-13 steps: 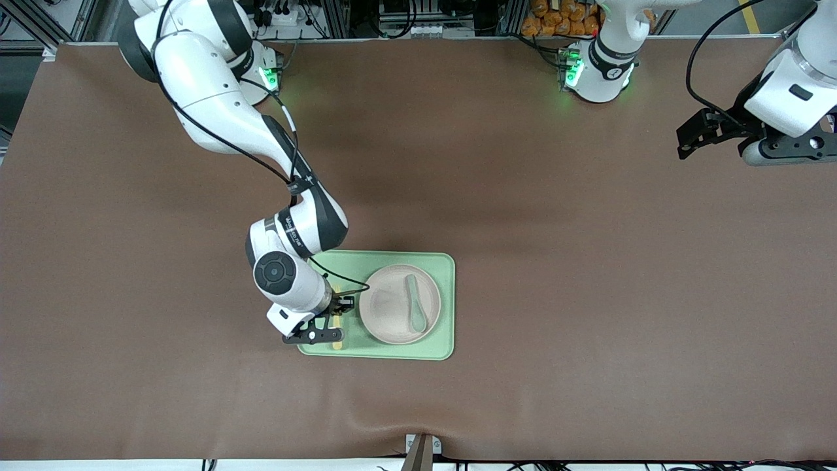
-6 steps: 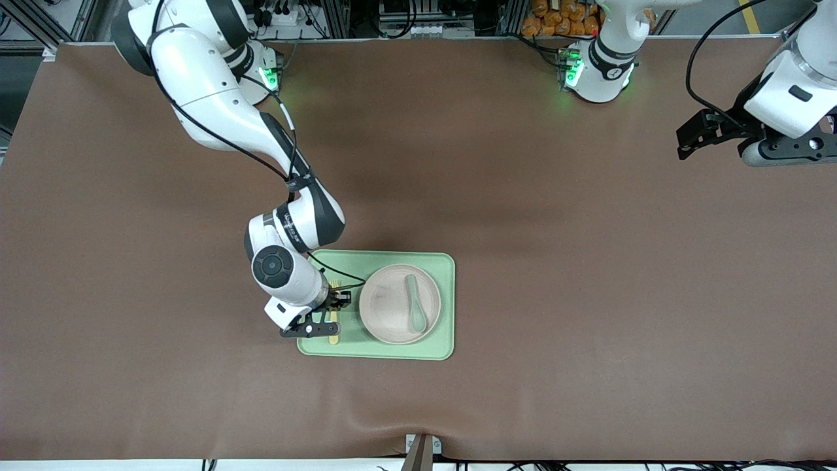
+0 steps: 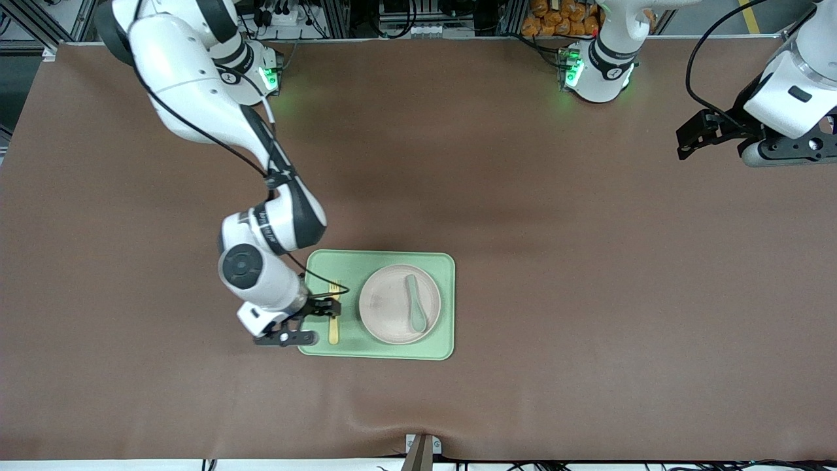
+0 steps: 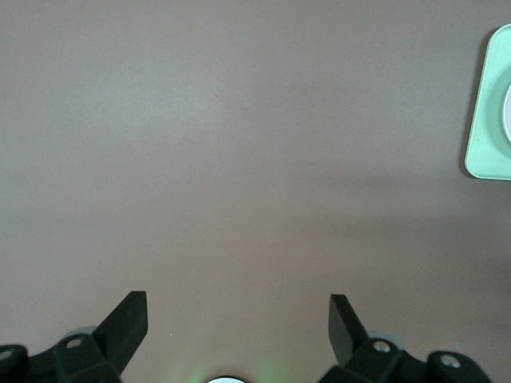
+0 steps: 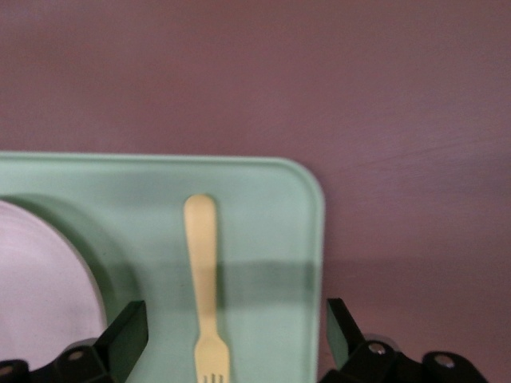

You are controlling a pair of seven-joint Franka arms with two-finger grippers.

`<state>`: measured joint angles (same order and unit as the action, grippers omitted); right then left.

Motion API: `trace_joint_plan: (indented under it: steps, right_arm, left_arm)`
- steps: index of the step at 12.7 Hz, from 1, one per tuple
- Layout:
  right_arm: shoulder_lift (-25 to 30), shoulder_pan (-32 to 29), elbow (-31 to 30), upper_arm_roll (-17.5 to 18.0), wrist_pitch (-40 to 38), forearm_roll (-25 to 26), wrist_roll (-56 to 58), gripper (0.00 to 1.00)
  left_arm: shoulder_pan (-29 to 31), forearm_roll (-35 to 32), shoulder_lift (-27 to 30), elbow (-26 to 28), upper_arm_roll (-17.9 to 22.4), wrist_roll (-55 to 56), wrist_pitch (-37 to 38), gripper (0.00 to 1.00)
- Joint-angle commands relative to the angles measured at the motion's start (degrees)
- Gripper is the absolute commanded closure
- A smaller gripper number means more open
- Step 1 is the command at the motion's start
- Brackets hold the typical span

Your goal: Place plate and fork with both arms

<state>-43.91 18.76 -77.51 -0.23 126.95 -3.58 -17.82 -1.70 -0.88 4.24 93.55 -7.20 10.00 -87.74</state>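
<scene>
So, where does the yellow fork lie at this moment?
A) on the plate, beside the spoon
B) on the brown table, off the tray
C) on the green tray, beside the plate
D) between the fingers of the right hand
C: the fork lies flat on the green tray, beside the plate that carries the spoon; the right hand, open, does not hold it.

The front camera is looking down from high across the table [image 3: 588, 275], facing both bases. The right wrist camera is hovering close over the tray [image 5: 271, 207], past its claw; the left wrist camera is catching that tray's corner [image 4: 487, 152] from farther off.
</scene>
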Motion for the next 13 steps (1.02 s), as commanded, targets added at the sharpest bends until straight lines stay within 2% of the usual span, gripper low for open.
trace_joint_plan:
  steps: [1,4,9,11,13]
  right_arm:
    - [6.9,-4.6,-1.4,1.0,-6.4,-0.9,3.0,0.00]
    - [13.3,-9.3,-1.8,1.0,-15.7,-1.0,3.8,0.00]
    - [23.5,-13.9,-4.8,0.8,-23.5,-1.0,7.9,0.00]
    - [28.6,-15.9,-7.9,0.8,-25.8,-0.9,8.0,0.00]
    - [36.7,-17.6,-16.2,0.8,-26.0,-0.9,8.8,0.00]
  left_arm:
    - [0.5,0.0,0.4,0.4,-0.4,-1.3,-0.6,0.00]
    - [0.5,-0.3,0.4,0.4,-0.5,-1.4,-0.6,0.00]
    - [0.5,-0.3,0.5,0.3,-0.6,-1.4,-0.7,0.00]
    - [0.5,-0.2,0.9,0.5,-0.7,-1.4,-0.6,0.00]
    - [0.3,-0.2,0.9,0.5,-1.0,-1.4,-0.6,0.00]
